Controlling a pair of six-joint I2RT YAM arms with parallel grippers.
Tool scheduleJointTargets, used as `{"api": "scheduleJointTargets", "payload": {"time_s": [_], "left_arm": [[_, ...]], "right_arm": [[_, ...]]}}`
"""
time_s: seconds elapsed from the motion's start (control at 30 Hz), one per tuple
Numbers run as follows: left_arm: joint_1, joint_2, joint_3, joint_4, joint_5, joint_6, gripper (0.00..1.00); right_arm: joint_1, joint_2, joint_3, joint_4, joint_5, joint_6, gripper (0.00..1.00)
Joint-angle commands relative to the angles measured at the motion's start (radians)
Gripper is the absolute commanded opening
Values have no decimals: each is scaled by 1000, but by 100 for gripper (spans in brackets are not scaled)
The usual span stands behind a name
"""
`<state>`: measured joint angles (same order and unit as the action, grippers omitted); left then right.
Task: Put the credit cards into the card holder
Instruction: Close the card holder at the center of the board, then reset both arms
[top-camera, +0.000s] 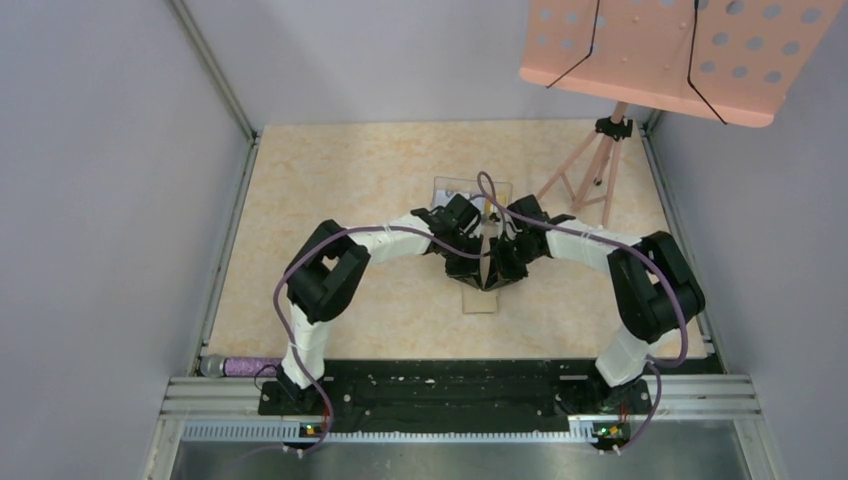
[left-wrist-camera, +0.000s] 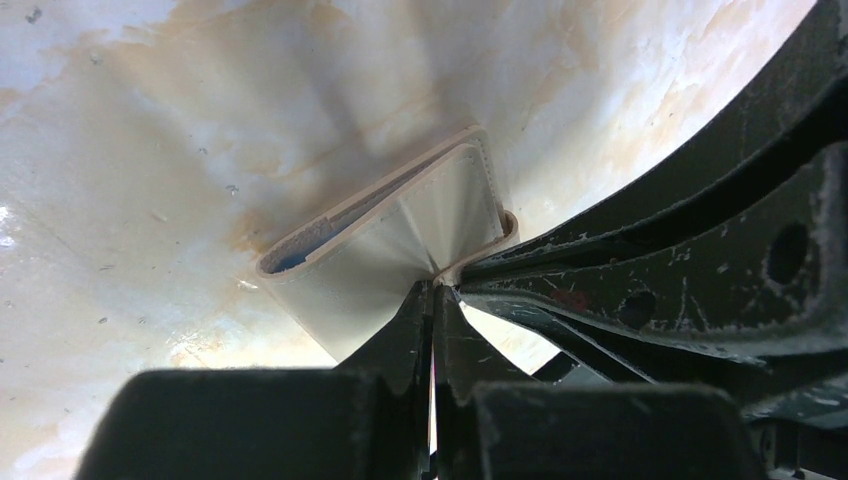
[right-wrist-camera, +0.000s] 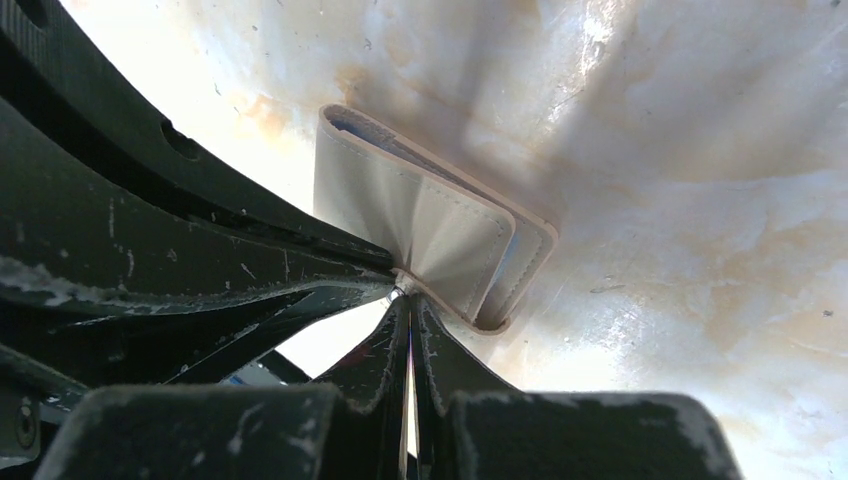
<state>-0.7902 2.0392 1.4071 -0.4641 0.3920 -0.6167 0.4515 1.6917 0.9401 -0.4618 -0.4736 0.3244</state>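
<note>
Both pairs of jaws are pressed narrow, with almost no gap between the fingers, and both pinch the card holder (left-wrist-camera: 400, 225). The left gripper (left-wrist-camera: 435, 300) bites the lower corner of its front flap. The right gripper (right-wrist-camera: 407, 300) comes in from the opposite side and clamps the same corner, so the two sets of fingertips meet nose to nose there.

The card holder lies folded on the table, its tan flaps slightly apart in a shallow V. A sliver of blue-grey lining (left-wrist-camera: 290, 262) shows at the end of the card holder away from the pinch. Its stitched edges run clean and unbent except right at that pinch, where the flap puckers.

From above, the card holder is a tan rectangle just on the robot's side of the fingertips, near the middle of the marbled table (top-camera: 330, 180). Beyond the card holder, on the far side of the grippers, lies a see-through tray with cards. Bare tabletop spreads to the left, right and near side of the card holder. A pink music stand (top-camera: 660, 50) rises beyond and to the right of the card holder, well apart from it.
</note>
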Motion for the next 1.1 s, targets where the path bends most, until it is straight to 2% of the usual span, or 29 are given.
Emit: {"api": "scheduleJointTargets", "payload": {"time_s": [0.0, 0.07, 0.1, 0.2, 0.43, 0.6, 0.67, 0.77, 0.9, 0.97, 1.07], "left_arm": [[-26, -20, -50, -22, -81, 0, 0], [-26, -53, -44, -18, -103, 6, 0], [-25, -72, -40, -15, -114, 9, 4], [-24, -146, -23, -8, -158, 18, 23], [23, -351, -41, 17, -268, 25, 62], [137, -493, -198, 147, -172, -26, 87], [203, -566, -294, 237, -110, -76, 98], [314, -683, -458, 377, -51, -150, 99], [447, -840, -627, 442, -91, -177, 99], [522, -908, -684, 436, -108, -172, 99], [644, -1027, -755, 419, -147, -129, 99]], "right_arm": [[39, 14, -68, -23, 161, -20, 0], [39, -20, -55, -21, 148, -17, 0], [39, -40, -43, -21, 138, -12, 0], [39, -93, 13, -16, 108, 10, 4], [33, -186, 150, -16, 122, 54, 52], [-19, -242, 161, 3, 90, 76, 73], [-61, -281, 129, 40, 46, 101, 86], [-145, -349, 48, 131, -27, 165, 94], [-262, -424, -60, 224, -76, 220, 98], [-310, -457, -90, 222, -58, 226, 98], [-361, -536, -149, 246, 58, 227, 99]]}}
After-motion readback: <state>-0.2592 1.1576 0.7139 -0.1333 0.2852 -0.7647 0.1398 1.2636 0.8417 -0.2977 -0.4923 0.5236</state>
